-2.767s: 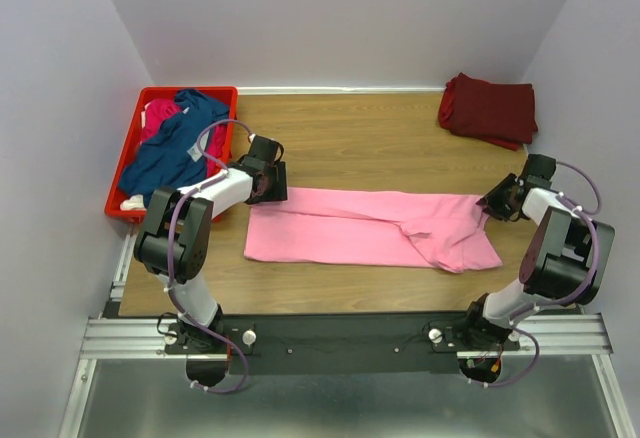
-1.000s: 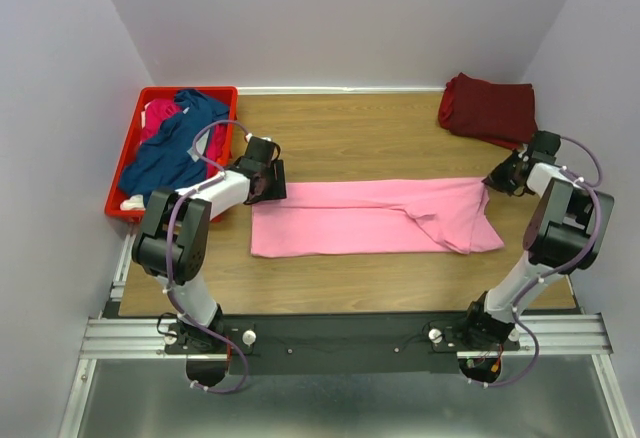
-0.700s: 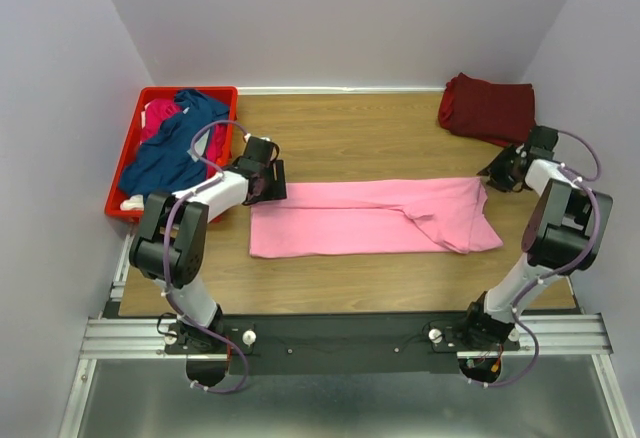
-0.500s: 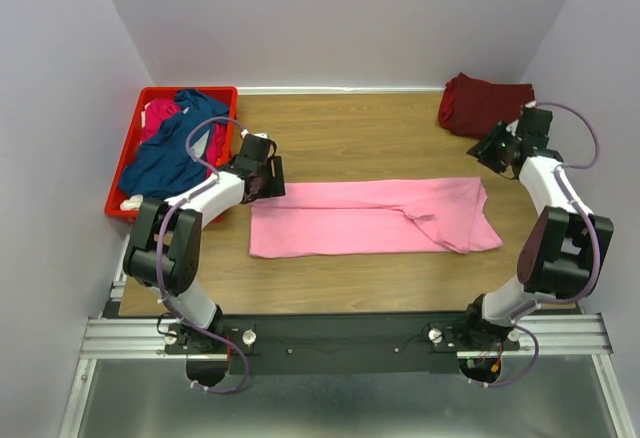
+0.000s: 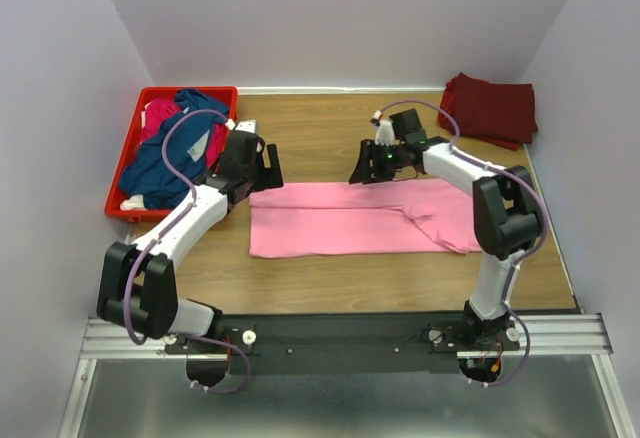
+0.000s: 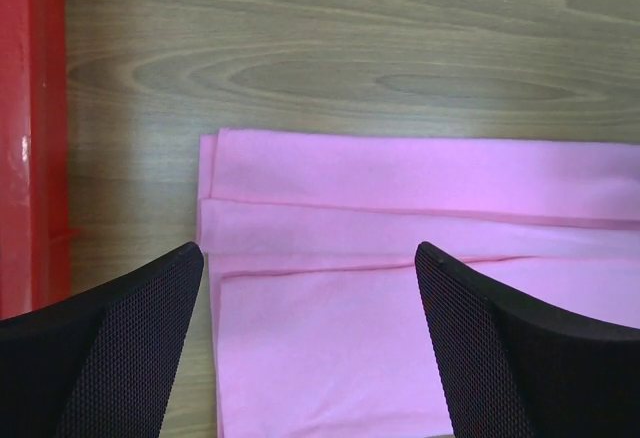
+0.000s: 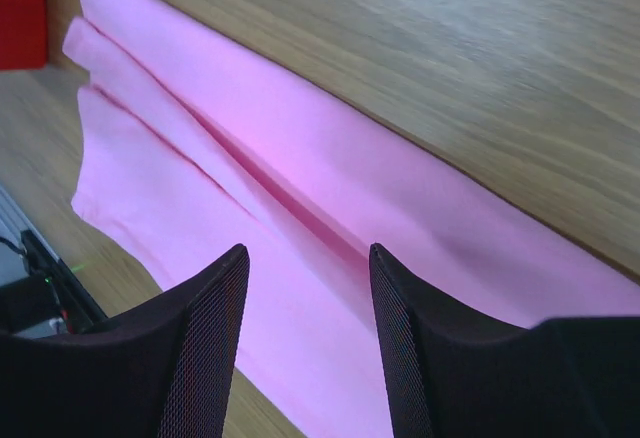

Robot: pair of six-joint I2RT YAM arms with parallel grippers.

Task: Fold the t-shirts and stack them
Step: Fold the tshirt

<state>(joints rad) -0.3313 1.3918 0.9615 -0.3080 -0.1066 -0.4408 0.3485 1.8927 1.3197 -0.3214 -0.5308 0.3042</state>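
- The right gripper [image 7: 305, 258] had let go of the light pink t-shirt [image 5: 340, 223] at its sleeve end and swung inward. Its jaws stood apart and empty, and the shirt's far edge lay just beneath them.
- The left gripper [image 6: 310, 258] had opened wider and lifted. It held nothing, and the shirt's folded end lay directly below its fingers.
- The shirt lay mostly flat as a long band from the left gripper to well past the right one, so the lengthwise fold looked finished.
- A crosswise fold likely came next. The maroon t-shirt [image 5: 492, 108] sat well beyond the right gripper.
- The navy t-shirt [image 5: 165, 153] waited in the red crate [image 5: 165, 90] beside the left gripper.
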